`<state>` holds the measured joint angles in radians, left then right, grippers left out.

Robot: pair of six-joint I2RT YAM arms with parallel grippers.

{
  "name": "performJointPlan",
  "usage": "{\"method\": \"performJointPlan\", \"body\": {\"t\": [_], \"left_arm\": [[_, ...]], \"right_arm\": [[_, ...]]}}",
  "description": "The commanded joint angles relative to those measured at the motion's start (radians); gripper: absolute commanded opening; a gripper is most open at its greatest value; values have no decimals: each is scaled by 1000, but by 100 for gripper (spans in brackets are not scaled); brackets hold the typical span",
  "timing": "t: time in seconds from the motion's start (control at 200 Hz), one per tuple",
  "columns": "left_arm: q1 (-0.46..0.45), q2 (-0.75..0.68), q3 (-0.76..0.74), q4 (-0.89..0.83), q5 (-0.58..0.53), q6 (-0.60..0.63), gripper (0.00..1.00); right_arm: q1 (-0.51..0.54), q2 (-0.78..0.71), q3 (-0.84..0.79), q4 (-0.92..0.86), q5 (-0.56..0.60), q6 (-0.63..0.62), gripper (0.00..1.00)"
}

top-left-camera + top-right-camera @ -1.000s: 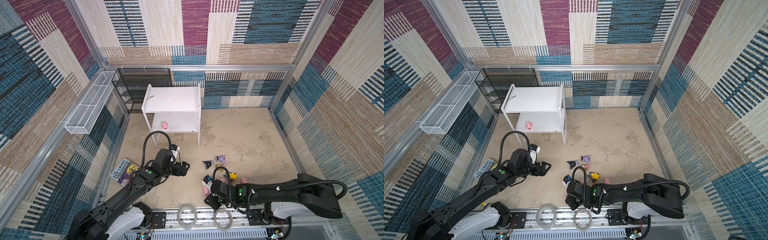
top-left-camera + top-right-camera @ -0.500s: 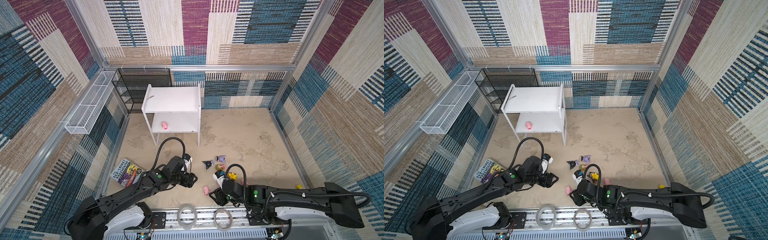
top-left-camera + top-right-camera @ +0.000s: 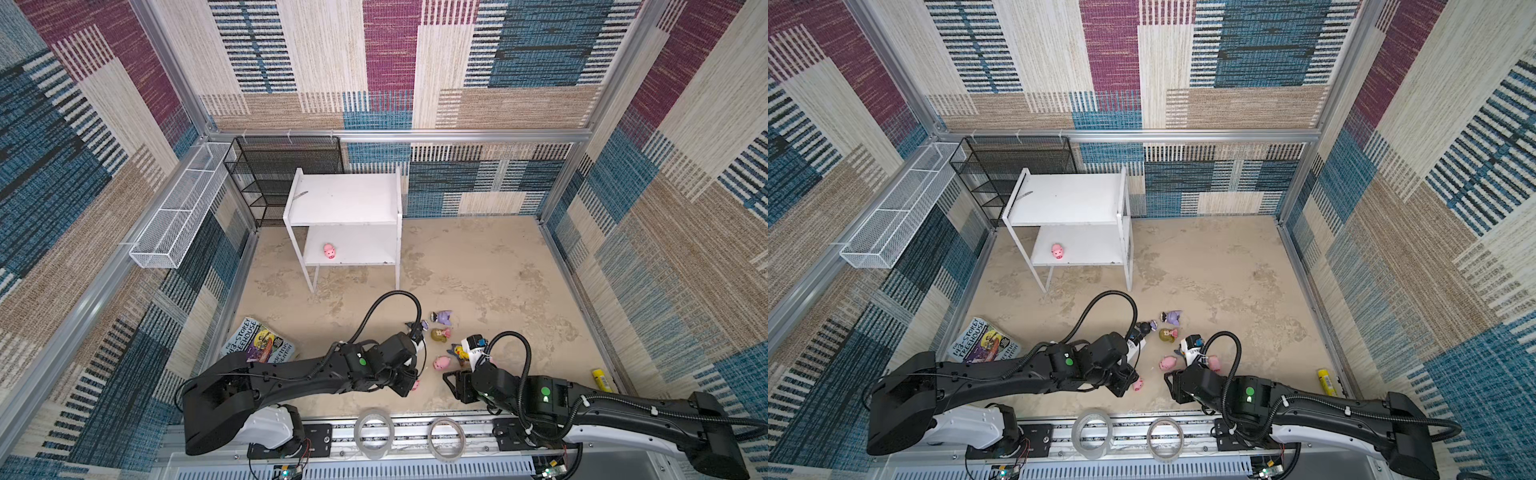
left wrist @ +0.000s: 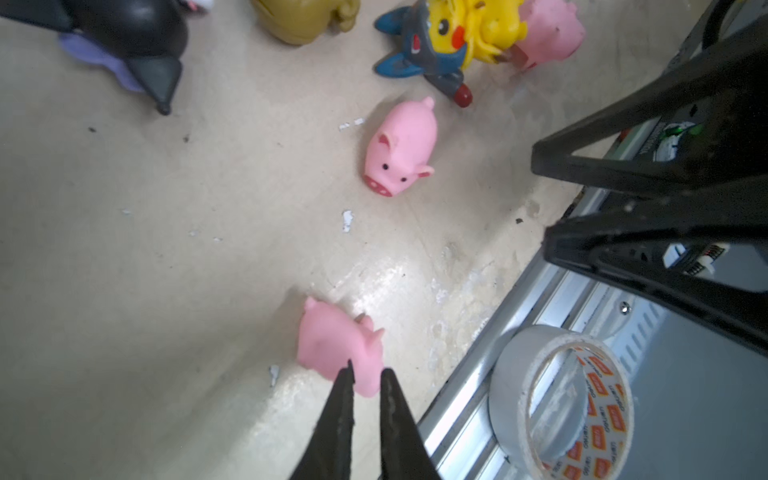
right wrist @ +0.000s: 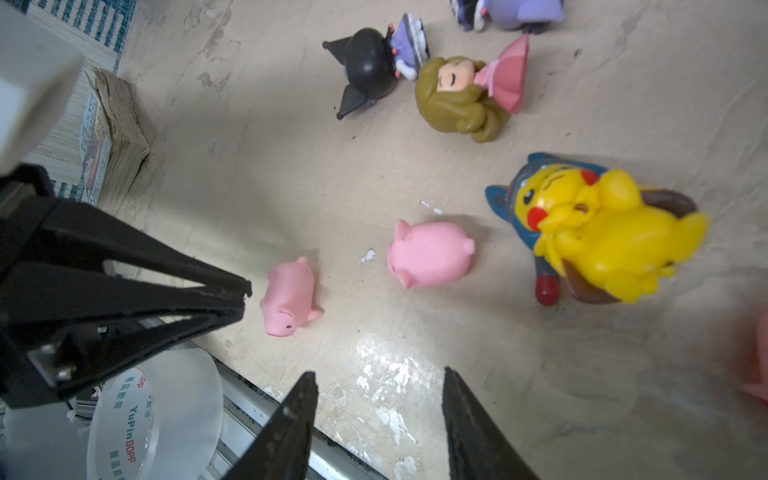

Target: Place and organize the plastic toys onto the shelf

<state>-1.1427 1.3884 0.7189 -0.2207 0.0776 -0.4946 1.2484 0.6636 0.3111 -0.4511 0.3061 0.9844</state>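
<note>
desk (image 3: 478,266): beige, carries everything; loose toys are bunched near the front edge, between the two arms
shelf (image 3: 345,199): white two-tier unit at the back left. Only one toy on it, the shelf pig (image 3: 329,251) on the lower board. One of eight placed, seven on the desk, so we're early in the job

left hand (image 4: 366,372): low over the desk, jaws drawn nearly together, thin slit between them. The near pig (image 5: 289,297) lies on its side right at the tips. The right wrist view shows it just off the tips, not between them, so I read it as clenched on nothing
right hand (image 5: 379,374): released, jaws well apart, empty, hovering by the front edge close to the left hand

toys on the desk:
- yellow figure (image 5: 598,232) with blue hood
- blond doll (image 5: 461,95) in pink, lying down
- black-and-purple figure (image 5: 370,66) just beside the doll's head
- second black-and-purple figure (image 5: 511,10) beyond the doll
- middle pig (image 5: 428,253) between the near pig and the yellow figure
- far pig (image 4: 548,29) a little apart from the yellow figure

step in hand: left-arm pick of the near pig
next move, my read: open the left jaws, push forward until they straddle the pig's body, close, lift, then carry it to the lower board beside the shelf pig. The pig is small and rounded, so an end pinch will likely squirt it out. Keep the right hand clear of the path
</note>
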Motion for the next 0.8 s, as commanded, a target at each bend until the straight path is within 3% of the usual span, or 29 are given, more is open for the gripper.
{"method": "performJointPlan", "body": {"t": [0.0, 0.265, 0.601, 0.796], "left_arm": [[-7, 35, 18, 12, -29, -40, 16], [-7, 39, 4, -61, -90, -75, 13], [-6, 15, -24, -141, -122, -85, 11], [-7, -66, -55, -157, -151, -105, 21]], "right_arm": [[0, -15, 1, -37, 25, 20, 51], [0, -38, -5, -24, 16, 10, 50], [0, 83, 33, 90, -43, -110, 50], [0, 182, 31, 197, -105, -170, 50]]}}
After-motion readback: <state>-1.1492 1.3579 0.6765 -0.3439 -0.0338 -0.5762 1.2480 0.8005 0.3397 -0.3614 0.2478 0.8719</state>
